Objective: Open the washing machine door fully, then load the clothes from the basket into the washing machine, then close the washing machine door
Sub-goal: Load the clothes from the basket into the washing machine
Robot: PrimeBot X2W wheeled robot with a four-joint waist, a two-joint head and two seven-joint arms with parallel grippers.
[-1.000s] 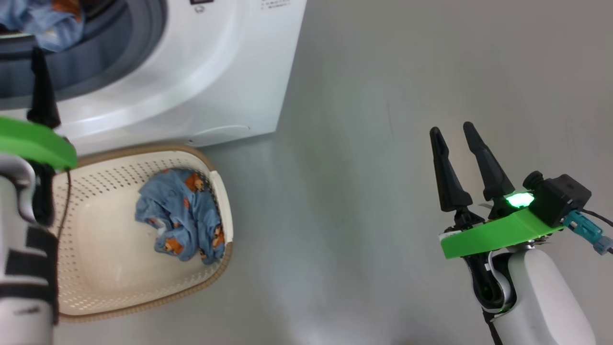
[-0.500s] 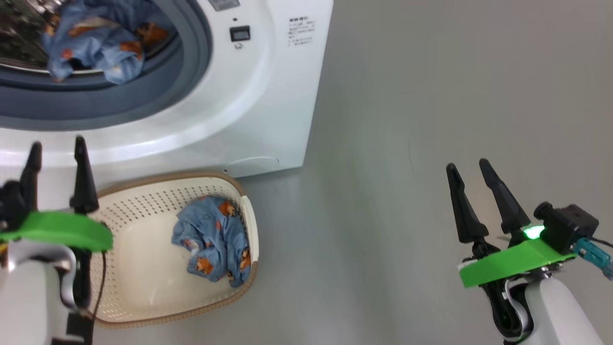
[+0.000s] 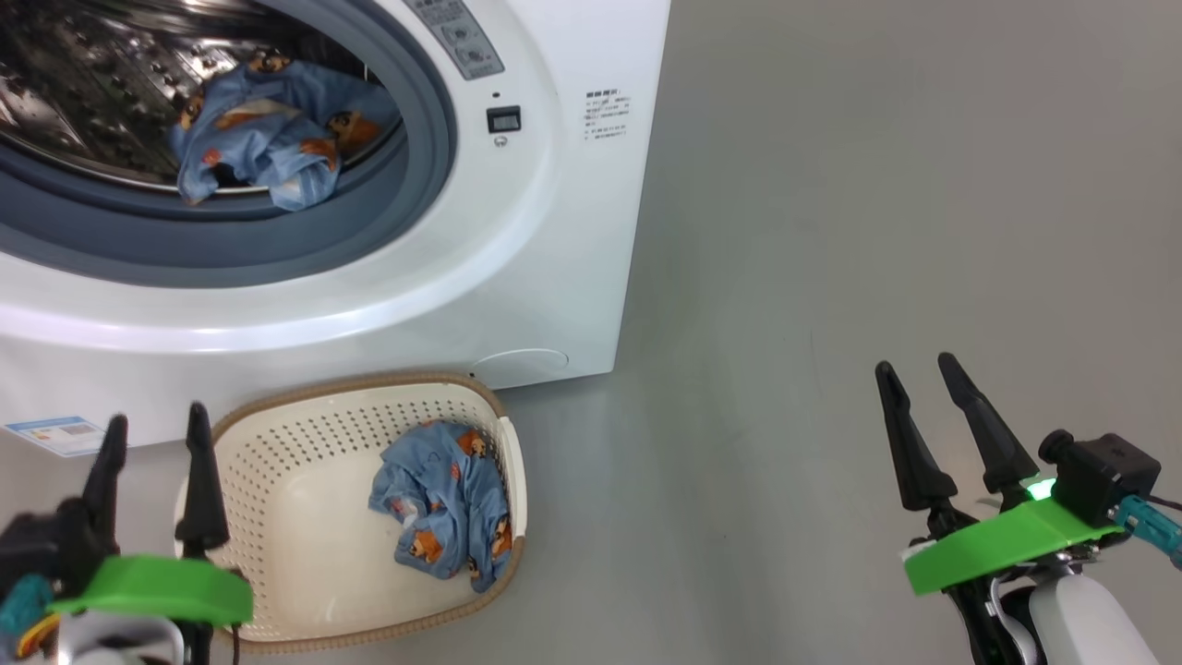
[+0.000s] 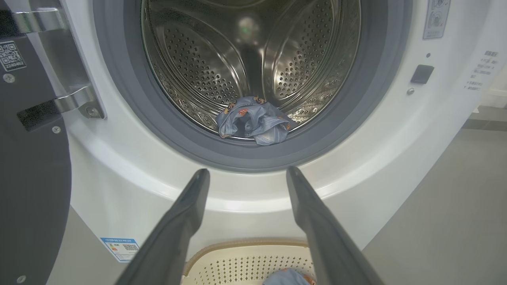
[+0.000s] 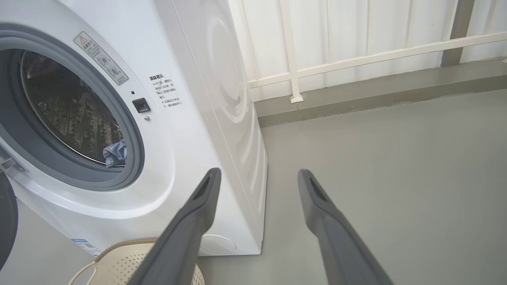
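Head camera has tipped up since a second ago, so the whole frame slid; that's us, not the scene. The one real move is the left claw point(image 3: 155, 417), which has backed away from the drum point(image 4: 253, 47) mouth and now hangs in the air, just beside the left rim of the basket point(image 3: 277, 462). Largest first: the washing machine point(image 3: 517, 231) stands on the floor point(image 3: 831, 231) with its door point(image 4: 31, 190) swung wide to the left, so we take step one as done. The basket is on the floor close up against the machine's front; can't tell if it touches. The clothes are split. The garment in the drum point(image 3: 268, 129) lies at the front lip of the steel drum, lower edge on or near the grey gasket point(image 3: 416, 185). The garment in the basket point(image 3: 443, 503) is bunched against the right wall. Both claws are spread wide and carry nothing. The right claw point(image 3: 916, 369) hangs over bare floor, well apart from everything. We read this as mid-load, half done. Next move, we reckon: left claw down into the basket over the bunch, pinch a thick fold, lift clear of the rim, carry it past the gasket, release deep. The garment in the drum may want a nudge inward before the door shuts.
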